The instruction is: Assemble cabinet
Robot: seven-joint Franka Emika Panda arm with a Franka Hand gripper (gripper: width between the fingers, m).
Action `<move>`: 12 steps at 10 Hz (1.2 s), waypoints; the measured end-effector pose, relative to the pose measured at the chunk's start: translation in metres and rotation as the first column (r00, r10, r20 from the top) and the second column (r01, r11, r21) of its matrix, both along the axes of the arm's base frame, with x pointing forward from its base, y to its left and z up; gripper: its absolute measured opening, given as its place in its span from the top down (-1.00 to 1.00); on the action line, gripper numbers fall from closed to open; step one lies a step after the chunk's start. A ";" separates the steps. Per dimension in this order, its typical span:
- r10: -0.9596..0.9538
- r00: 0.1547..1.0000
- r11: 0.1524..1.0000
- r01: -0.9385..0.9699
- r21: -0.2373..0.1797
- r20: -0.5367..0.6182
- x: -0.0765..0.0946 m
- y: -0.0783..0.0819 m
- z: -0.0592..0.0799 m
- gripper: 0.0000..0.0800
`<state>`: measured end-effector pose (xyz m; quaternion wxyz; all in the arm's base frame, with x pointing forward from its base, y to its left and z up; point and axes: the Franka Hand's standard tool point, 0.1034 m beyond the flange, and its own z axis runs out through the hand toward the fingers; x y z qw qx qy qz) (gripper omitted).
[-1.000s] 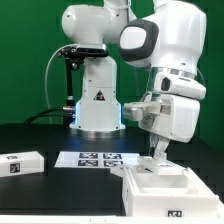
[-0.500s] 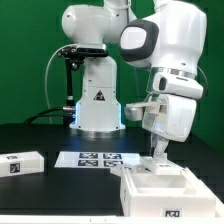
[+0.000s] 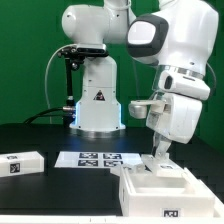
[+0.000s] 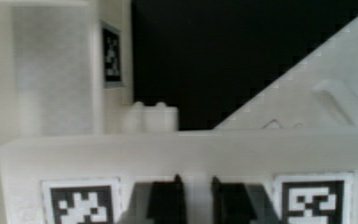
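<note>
The cabinet (image 3: 158, 192) is a white open-topped box with a tag on its front, standing at the front on the exterior view's right. My gripper (image 3: 160, 160) points down onto a white tagged panel over the box's back, with its fingers nearly together. In the wrist view the dark fingertips (image 4: 158, 202) stand close side by side against a white cabinet panel (image 4: 176, 160), between two tags. The panel's raised ridge is held between them. My gripper (image 4: 194, 202) is shut on the ridge. A tall white panel (image 4: 51, 70) with a tag rises beside it.
A loose white tagged block (image 3: 20, 163) lies at the exterior view's left edge. The marker board (image 3: 98, 158) lies flat in front of the white robot pedestal (image 3: 97, 100). A small white two-bumped piece (image 4: 149, 116) shows beyond the panel.
The arm has shifted slightly toward the exterior view's right, and its upper body sits a little higher. The gripper stays shut at the box's back.
</note>
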<state>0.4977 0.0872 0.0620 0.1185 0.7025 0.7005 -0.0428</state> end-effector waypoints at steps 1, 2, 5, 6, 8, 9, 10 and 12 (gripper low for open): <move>-0.003 1.000 1.000 0.003 -0.010 0.000 0.007 0.000 0.001 0.84; -0.019 1.000 1.000 0.019 -0.021 -0.001 0.014 0.002 0.001 0.84; -0.020 1.000 1.000 0.020 -0.022 0.006 0.019 0.003 0.002 0.84; -0.020 1.000 1.000 0.020 -0.022 0.006 0.019 0.003 0.002 0.84; -0.022 1.000 0.999 0.022 -0.025 0.004 0.020 0.003 0.002 0.84; -0.026 1.000 0.999 0.026 -0.045 0.000 0.031 0.000 0.004 0.84; -0.025 1.000 0.998 0.026 -0.057 0.008 0.047 0.000 0.005 0.84; -0.027 1.000 0.995 0.027 -0.095 0.002 0.071 -0.001 0.008 0.84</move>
